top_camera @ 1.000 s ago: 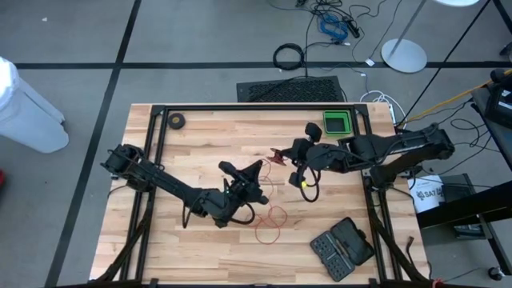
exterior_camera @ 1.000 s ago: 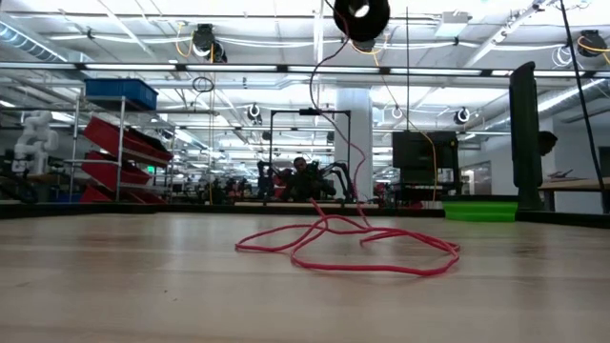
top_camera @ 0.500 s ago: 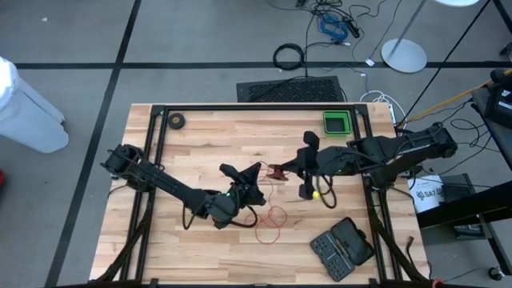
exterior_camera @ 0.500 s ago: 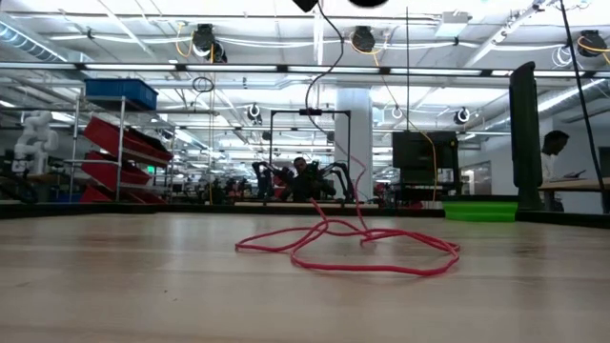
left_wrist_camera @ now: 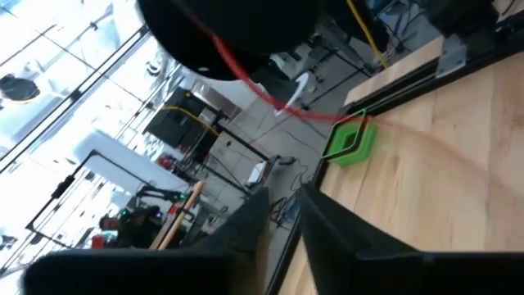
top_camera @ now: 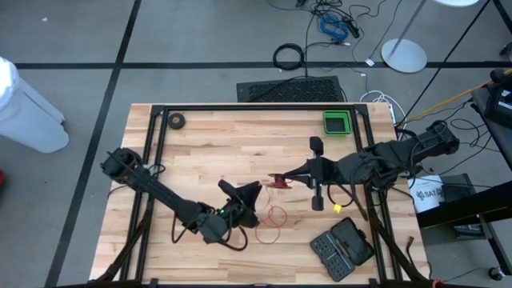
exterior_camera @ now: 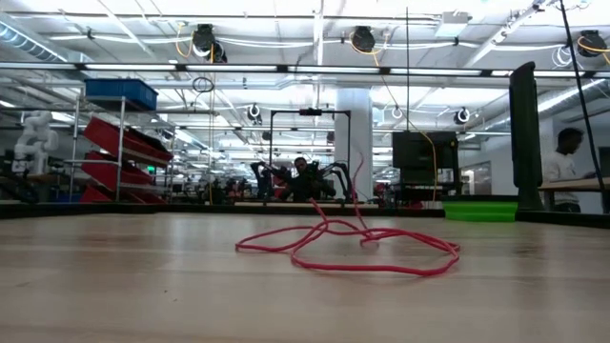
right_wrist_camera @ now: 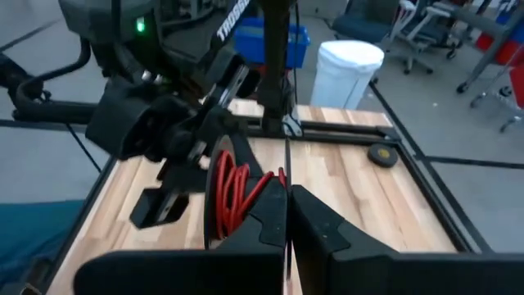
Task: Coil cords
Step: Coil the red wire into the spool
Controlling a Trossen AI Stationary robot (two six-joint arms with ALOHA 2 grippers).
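Check the right gripper (top_camera: 282, 179) first: it sits over the middle of the table (top_camera: 200, 136), its fingers (right_wrist_camera: 270, 215) pressed together on the black reel (right_wrist_camera: 223, 197), which is turned on edge between them. Several turns of the red cord (top_camera: 274, 214) are already wound on the reel.

The left gripper (top_camera: 240, 190) is close by, just across from the reel. In the left wrist view its fingers (left_wrist_camera: 327, 225) stand slightly apart with nothing visibly between them. The cord crosses that view beyond the fingertips, so whether it touches them cannot be told.

The unwound remainder of the cord lies in loose, overlapping loops on the table below and between the two grippers. One strand rises from the heap towards the reel.

Risks from here:

- The loops cross each other. If you pull the strand quickly, a crossing may tighten into a knot or drag the whole heap.
- With the left fingers apart, nothing appears to guide the strand. Slack cord may then slip off the reel's edge.
- The grippers work very near each other. A careless turn of the reel could bring the fingers into contact.
- The cord is far thinner than the fingers, so a re-grasp may miss it.
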